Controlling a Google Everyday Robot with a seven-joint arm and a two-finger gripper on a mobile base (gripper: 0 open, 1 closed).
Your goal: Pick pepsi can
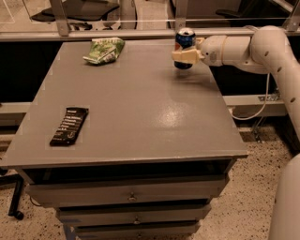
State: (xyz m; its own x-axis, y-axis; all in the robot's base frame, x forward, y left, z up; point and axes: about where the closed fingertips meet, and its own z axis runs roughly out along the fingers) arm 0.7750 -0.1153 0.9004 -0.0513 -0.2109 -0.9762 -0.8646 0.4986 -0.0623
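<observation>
Gripper (183, 55) at pepsi can (185, 38), far right of table (140, 108) — rail (140, 33) close behind, free room leftward

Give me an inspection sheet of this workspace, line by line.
Surface: grey table, with a glare patch right of the middle.
Job's things: pepsi can, upright near the far right edge.
Clutter: green snack bag at far left; black bar wrapper at near left.
Claw: claw at the can, its cream body crossing the can's front; the can is lifted slightly.
Cables: white cable hanging off the table's right side.
Surroundings: drawers under the top, speckled floor, office chair beyond the rail.
</observation>
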